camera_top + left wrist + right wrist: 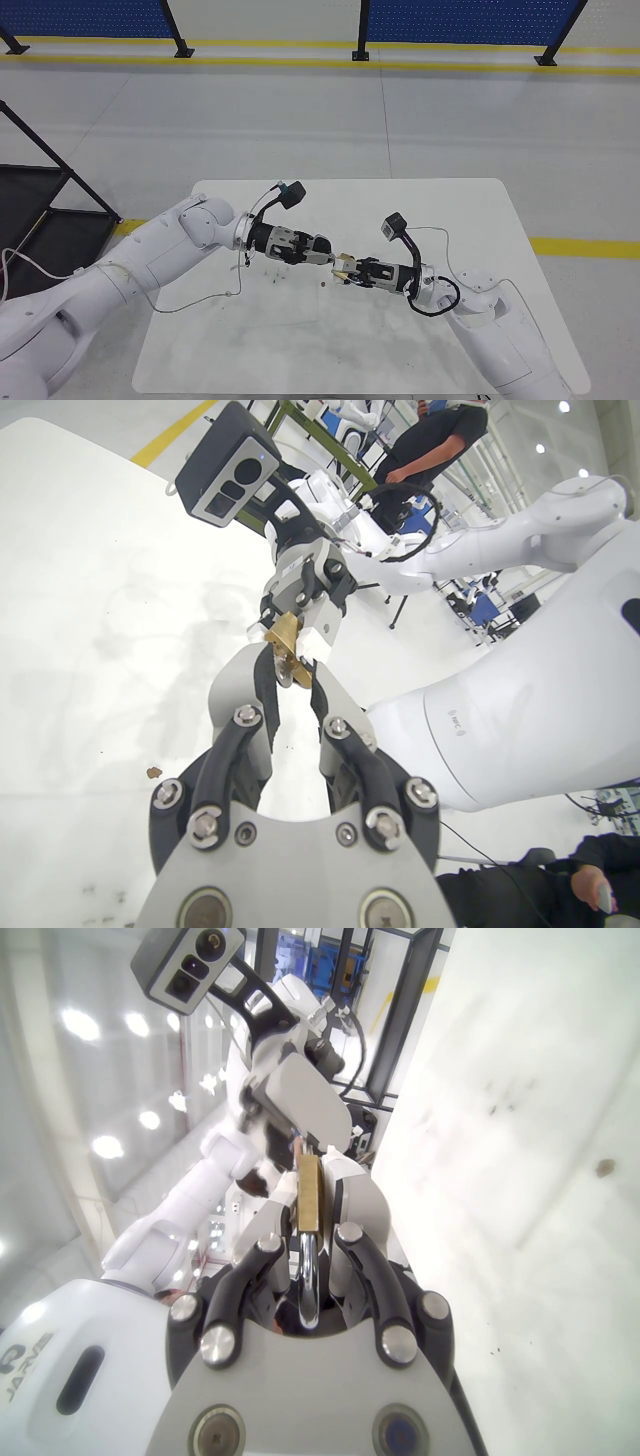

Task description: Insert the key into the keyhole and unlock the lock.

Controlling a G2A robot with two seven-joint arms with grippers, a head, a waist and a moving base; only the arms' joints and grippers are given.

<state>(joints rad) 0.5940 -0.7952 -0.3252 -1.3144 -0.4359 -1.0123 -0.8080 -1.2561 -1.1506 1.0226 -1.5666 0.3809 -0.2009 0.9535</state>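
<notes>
white table (250, 340) in a bright hall, two grippers meeting tip to tip over its middle.
the left gripper (291, 664) is partly open around the key (283, 671), lower centre of its wrist view. the key's round head is between the tips of the black pads (264, 690), not yet pinched, with its blade seemingly at the lock (286, 639) just above; how deep it sits i cannot tell. the right gripper (312, 1175) is clamped on the brass body, shackle (309, 1273) pointing back toward its palm. risks, as i judge them: the thin key slipping in the pads when turned, the lock rotating in the right grip, or slight misalignment jamming the blade.
</notes>
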